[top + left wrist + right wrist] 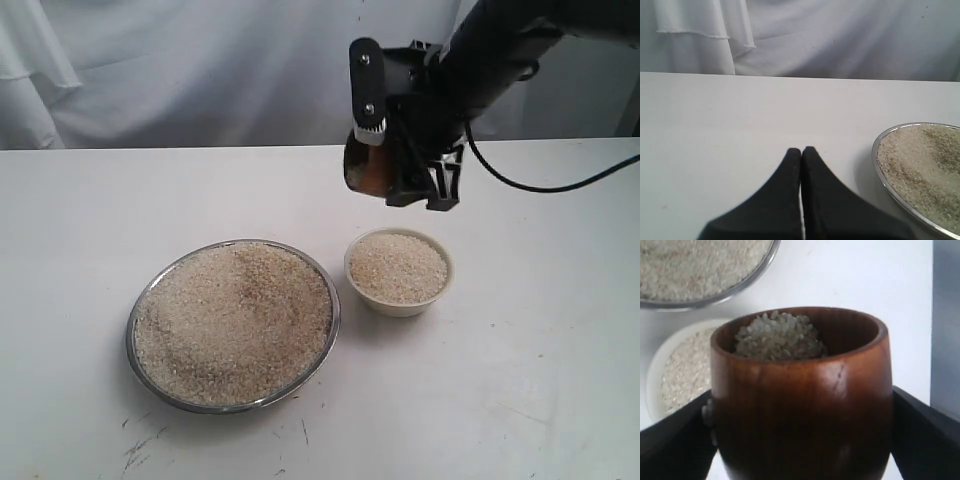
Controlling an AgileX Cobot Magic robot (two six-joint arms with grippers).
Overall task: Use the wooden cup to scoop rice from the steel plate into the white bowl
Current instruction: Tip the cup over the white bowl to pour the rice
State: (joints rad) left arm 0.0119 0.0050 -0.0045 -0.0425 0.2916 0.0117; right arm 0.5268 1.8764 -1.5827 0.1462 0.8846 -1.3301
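The steel plate (137, 315) sits at the centre-left of the table, heaped with rice (235, 320). Just to its right stands the white bowl (398, 301), nearly full of rice (396, 267). My right gripper (385, 165) hangs in the air above and behind the bowl, shut on the wooden cup (362, 170). Up close, the wooden cup (802, 405) holds a mound of rice (779, 337), with the bowl (657, 365) and plate (740, 287) below it. My left gripper (801, 150) is shut with nothing in it, high over the table left of the plate (880, 167).
White cloth (200, 70) hangs behind the white table (520, 400). A black cable (540, 185) trails from the right arm to the right edge. Faint scuff marks (140, 445) show near the table's front.
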